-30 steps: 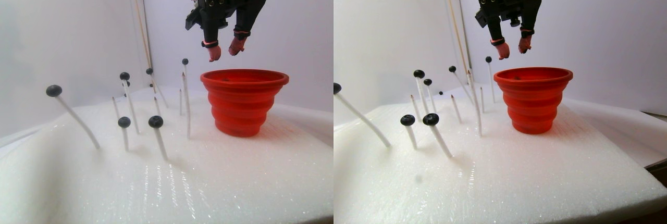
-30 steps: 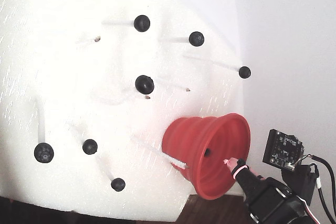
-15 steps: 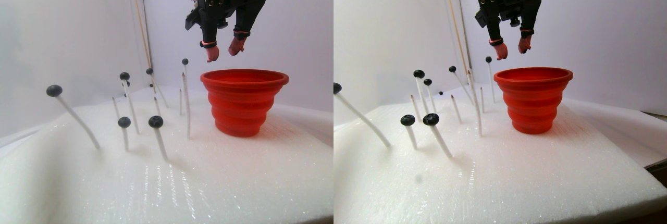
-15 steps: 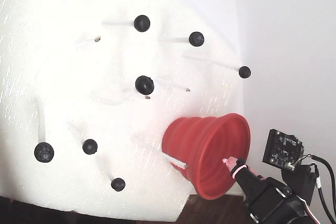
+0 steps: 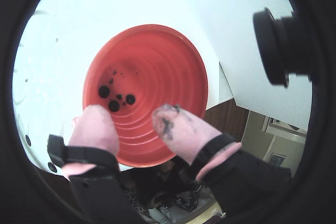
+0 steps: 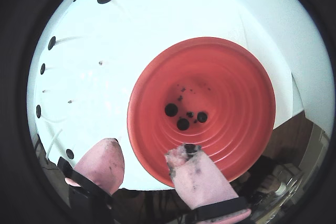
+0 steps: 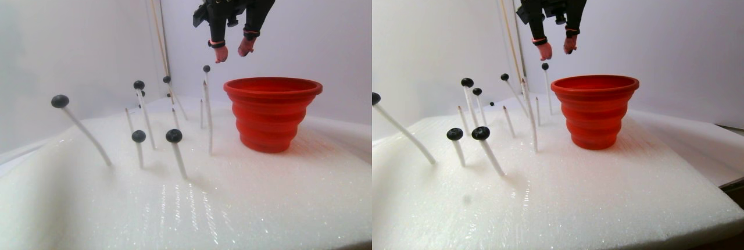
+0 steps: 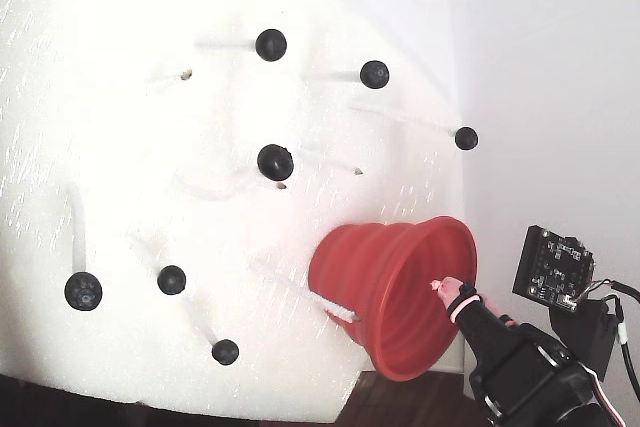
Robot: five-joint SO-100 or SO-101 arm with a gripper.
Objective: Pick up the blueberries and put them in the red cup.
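**Empty hand above the cup's rim, berries inside and on sticks**

The black hand with pink fingertip covers hangs in the air with its two fingers spread apart and nothing between them. In the stereo pair view it sits above and to the left of the red ribbed soft-plastic cup with the wide flared rim. In both wrist views the pink fingertips frame the cup's near rim, and one tip is smeared with dark stains.

The cup stands upright on the white foam sheet. At its bottom lie a few of the small round black-blue blueberries, close together, with dark specks around them.

Other blueberries sit on the tips of thin white sticks pushed into the foam, left of the cup in the stereo pair view. Some sticks there are bare.
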